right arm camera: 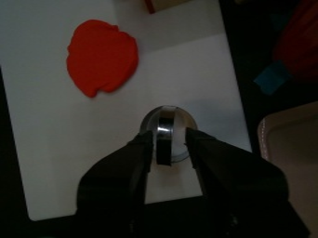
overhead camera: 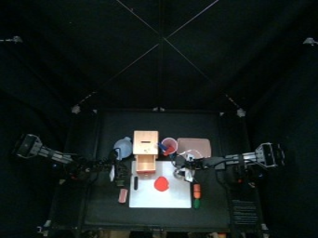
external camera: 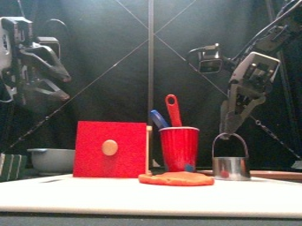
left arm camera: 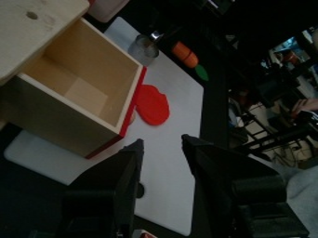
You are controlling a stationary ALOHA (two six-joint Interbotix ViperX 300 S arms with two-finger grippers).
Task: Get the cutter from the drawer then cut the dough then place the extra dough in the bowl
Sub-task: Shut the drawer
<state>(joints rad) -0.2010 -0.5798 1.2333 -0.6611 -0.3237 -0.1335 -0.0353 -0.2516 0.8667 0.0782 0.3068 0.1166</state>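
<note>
There, on the white cutting board [overhead camera: 147,201], near its right edge: the round metal cutter [external camera: 231,165], standing up with the wire handle on top. Right gripper [external camera: 232,129] straight above that spot on the board, down at the handle; cannot tell if clamped on it or not. Flat red dough [external camera: 177,178] lying in the middle of the board. Left gripper [left arm camera: 165,156] up high over the board's left edge, claw apart. Wooden box [overhead camera: 148,147] at the board's back edge, red drawer pulled out. Blue-grey bowl [external camera: 49,159] just past the board's back left corner.
</note>
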